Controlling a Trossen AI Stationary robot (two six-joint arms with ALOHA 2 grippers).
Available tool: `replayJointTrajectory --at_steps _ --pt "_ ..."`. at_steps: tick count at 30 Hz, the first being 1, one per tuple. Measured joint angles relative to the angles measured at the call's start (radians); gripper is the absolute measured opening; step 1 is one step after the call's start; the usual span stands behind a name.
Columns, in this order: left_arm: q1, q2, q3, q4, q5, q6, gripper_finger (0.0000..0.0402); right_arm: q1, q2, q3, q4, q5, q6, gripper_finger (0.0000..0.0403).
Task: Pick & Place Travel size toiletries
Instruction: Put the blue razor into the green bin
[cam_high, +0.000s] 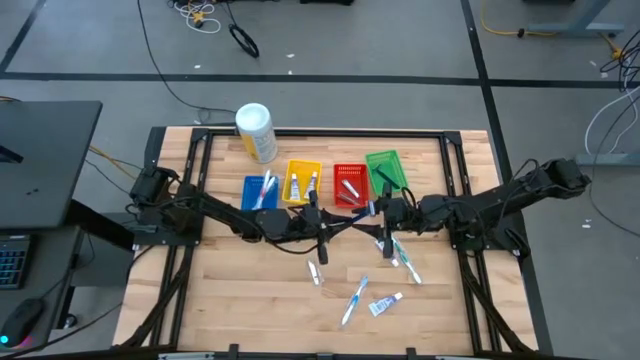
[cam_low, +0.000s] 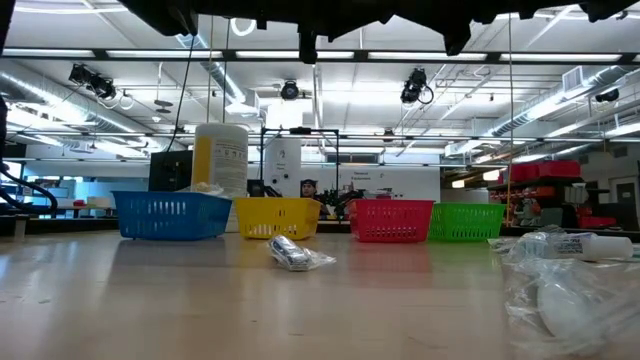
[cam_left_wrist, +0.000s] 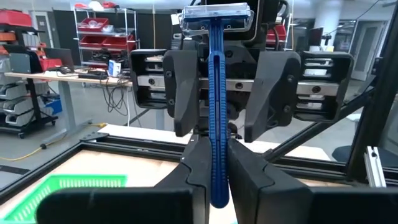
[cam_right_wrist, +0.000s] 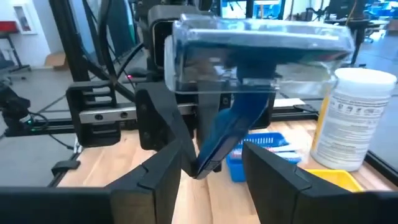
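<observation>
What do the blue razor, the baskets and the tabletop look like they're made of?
Blue razor: glossy moulded plastic handle, with a clear, glassy cover over the head. Baskets, e.g. the red one: thin coloured plastic, shown by the slotted mesh walls. Tabletop: light wood planks, going by the visible grain, inside a dark, probably metal, frame.

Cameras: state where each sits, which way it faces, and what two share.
High: above the table, looking down at a slant; both arms show.
Low: at table height, facing the baskets; arms overhead.
Left wrist: behind the left gripper, shut on the razor, facing the open right gripper.
Right wrist: faces the opposite way, toward the canister.
Both wrist views share the razor.
</observation>
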Motion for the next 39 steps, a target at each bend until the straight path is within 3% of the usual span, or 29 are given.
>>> replayJointTrajectory --at_steps 7,20,39 --pt "0.001 0.0 0.0 -0.011 -0.001 0.001 0.0038 0.002 0.0 0.0 0.033 -0.008 -0.025 0.0164" --pt "0.0 0.0 0.0 -0.008 -0.033 0.001 0.004 0.002 0.0 0.0 0.067 -0.008 -0.025 0.0057" --pt "0.001 0.0 -0.001 -0.011 -0.036 0.031 0.0062 0.002 0.0 0.0 0.063 -0.009 -0.006 0.0048"
